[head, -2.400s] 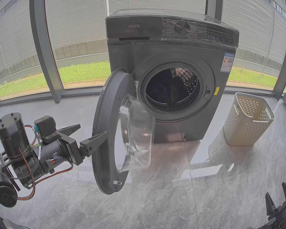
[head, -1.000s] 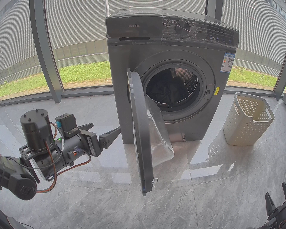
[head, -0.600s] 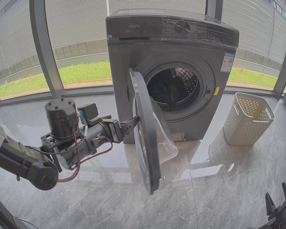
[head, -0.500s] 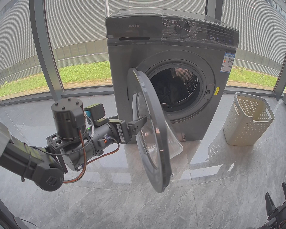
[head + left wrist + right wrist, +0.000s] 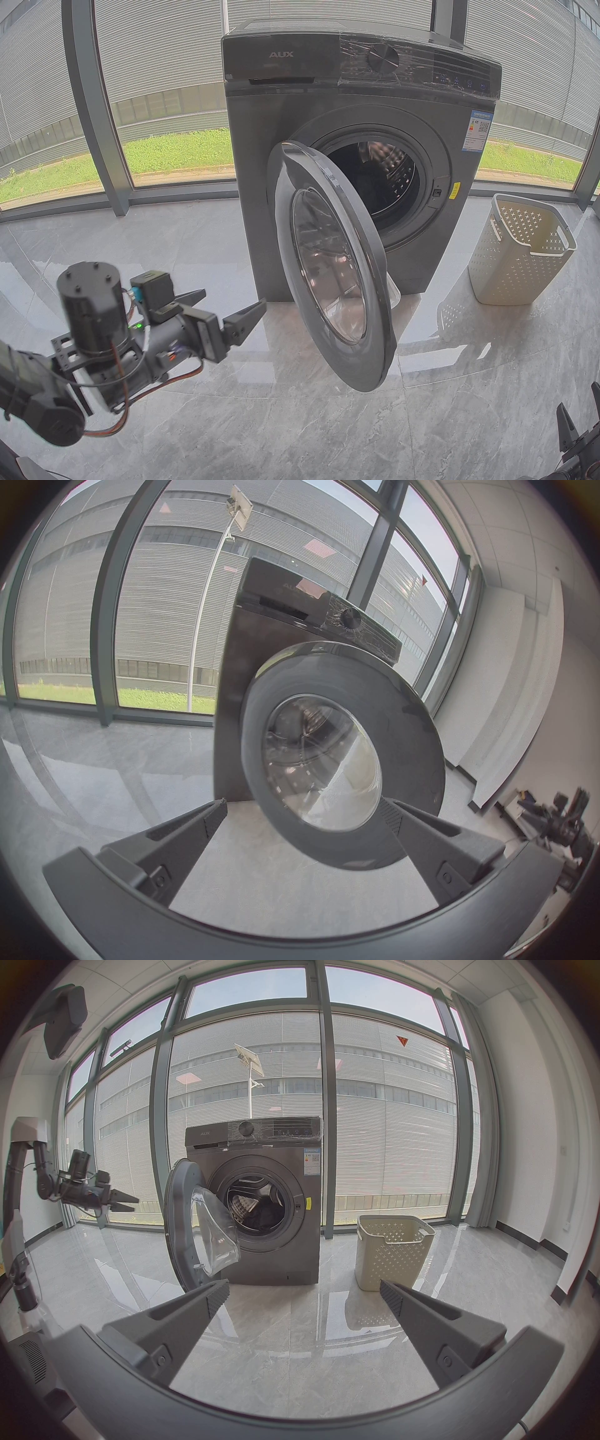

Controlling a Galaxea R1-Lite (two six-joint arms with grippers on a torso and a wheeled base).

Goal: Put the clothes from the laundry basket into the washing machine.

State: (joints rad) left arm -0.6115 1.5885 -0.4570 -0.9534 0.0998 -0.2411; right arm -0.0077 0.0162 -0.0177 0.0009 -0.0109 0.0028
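Observation:
The grey front-loading washing machine [image 5: 350,94] stands ahead by the windows. Its round door [image 5: 331,262] hangs about half open across the drum mouth [image 5: 375,178], glass bowl side facing the drum. Something dark lies inside the drum [image 5: 262,1210]. My left gripper [image 5: 232,300] is open, low and left of the door, apart from it; the door [image 5: 340,755] faces it between its fingers [image 5: 187,836]. The cream laundry basket [image 5: 522,250] stands on the floor right of the machine. My right gripper [image 5: 300,1288] is open and holds nothing, far back from the machine.
Glossy grey floor tiles [image 5: 437,400] lie in front of the machine. Tall windows with dark frame posts [image 5: 94,106] run behind it. The basket [image 5: 392,1250] stands between the machine and the right wall.
The door swung from wide open to about half shut with my left gripper pushing on its outer face. The left gripper has since drawn back down and left, off the door.

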